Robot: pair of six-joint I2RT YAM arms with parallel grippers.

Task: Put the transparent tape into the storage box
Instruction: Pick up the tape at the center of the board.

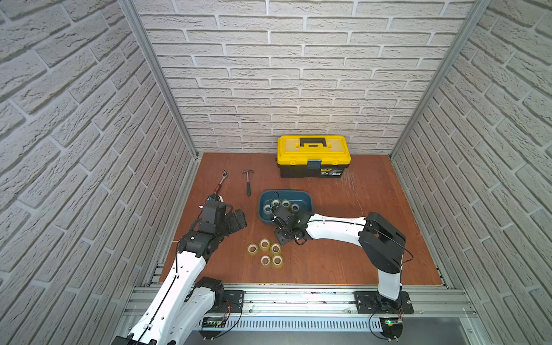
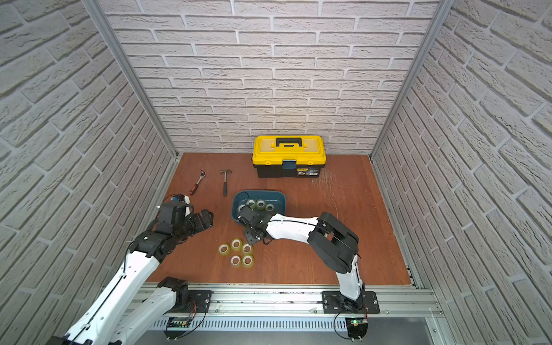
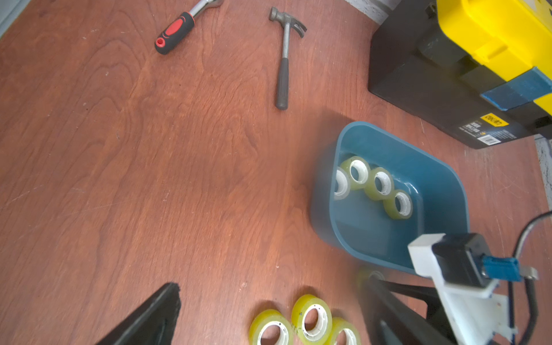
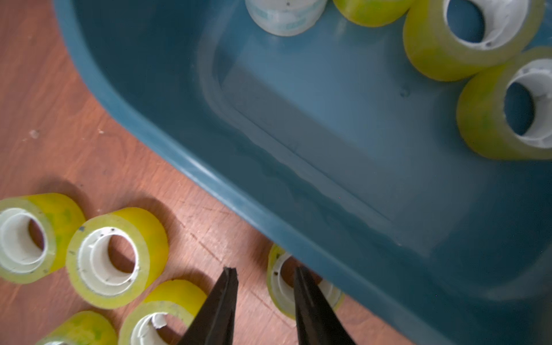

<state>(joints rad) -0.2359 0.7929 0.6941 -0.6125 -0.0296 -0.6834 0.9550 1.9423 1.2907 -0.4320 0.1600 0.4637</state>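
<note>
**Operator:** State the count of each item.

**Inspector:** There are ten tape rolls in total. Four (image 1: 286, 204) lie inside the blue box (image 1: 291, 195); three are yellowish and one is greyer (image 4: 283, 15). Five (image 1: 264, 243) stand in a cluster on the table (image 1: 343, 254), in front of the box. One single roll (image 4: 279, 295) sits on the table against the box's outer front wall. There is also one toolbox (image 1: 313, 155), one hammer (image 1: 248, 183) and one wrench (image 1: 221, 180).

**Operator:** Where is the single roll relative to the right gripper (image 4: 264, 270)?

**Inspector:** It is directly below the gripper. One finger (image 4: 307, 298) stands over the roll's core and the other stands outside the ring, on the cluster side. The jaws are parted and nothing is clamped; bare table shows between the outer finger and the roll. Both top views hide this roll under the gripper.

**Operator:** And the left gripper (image 1: 240, 220)?

**Inspector:** Its jaws are spread wide and empty. It hovers to the left of the box, with the cluster near it.
</note>
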